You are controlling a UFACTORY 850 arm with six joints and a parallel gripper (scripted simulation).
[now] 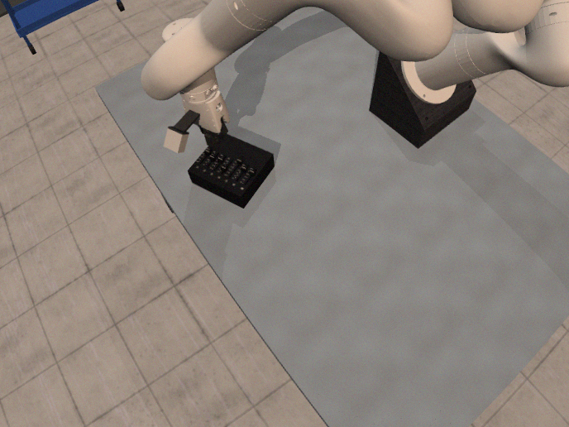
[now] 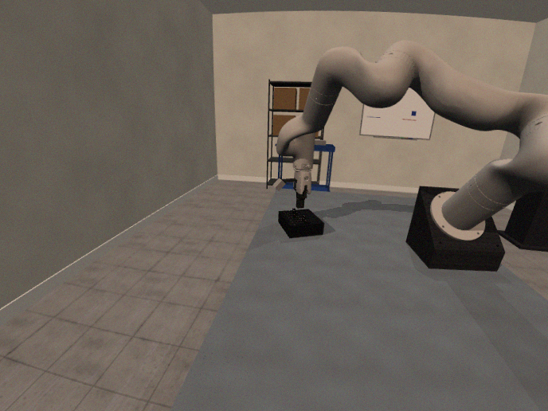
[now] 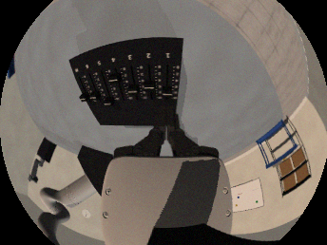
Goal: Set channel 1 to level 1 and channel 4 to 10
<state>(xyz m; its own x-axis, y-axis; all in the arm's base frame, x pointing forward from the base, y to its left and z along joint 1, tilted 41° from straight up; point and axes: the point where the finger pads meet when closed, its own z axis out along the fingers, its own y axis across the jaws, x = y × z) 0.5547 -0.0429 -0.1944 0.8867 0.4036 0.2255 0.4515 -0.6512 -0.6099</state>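
The black lighting desk (image 1: 250, 176) (image 2: 305, 228) (image 3: 129, 111) stands on its feet on the grey table, near its far left edge. Its top holds several faders in a row, with caps at differing heights in the wrist view. My gripper (image 1: 212, 140) (image 2: 299, 205) (image 3: 165, 112) is shut with nothing between the fingers. It points down just above the desk's back edge, at one end of the fader row. The fader levels are too small to read in the top and exterior views.
The robot's black base (image 1: 415, 117) (image 2: 451, 252) stands on the grey table (image 1: 367, 257) (image 2: 354, 318) at the right. A shelf with boxes (image 2: 285, 106) and a blue cart (image 1: 41, 11) (image 2: 327, 163) stand on the tiled floor beyond the table.
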